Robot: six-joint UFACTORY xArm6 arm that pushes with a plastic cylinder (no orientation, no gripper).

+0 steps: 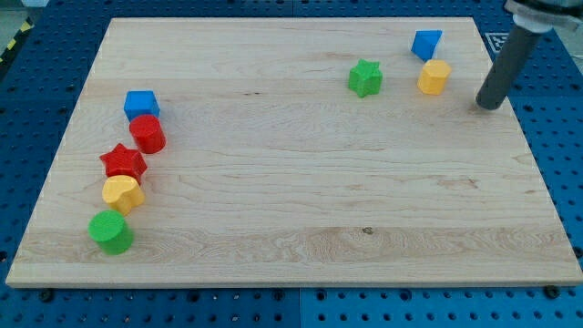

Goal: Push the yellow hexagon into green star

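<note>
Approach step: my tip (490, 105), bare rod carrying no fingers, is sitting at three o'clock of yellow hexagon (434, 77); next I am judging a push toward nine o'clock, into green star (365, 78).

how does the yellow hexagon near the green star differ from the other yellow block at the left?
The yellow hexagon block sits at the view's upper right, right of the green star block, with my tip to its right. The other yellow block sits at the lower left, touching the red star block, far from my tip. Both are yellow and similar in size.
</note>
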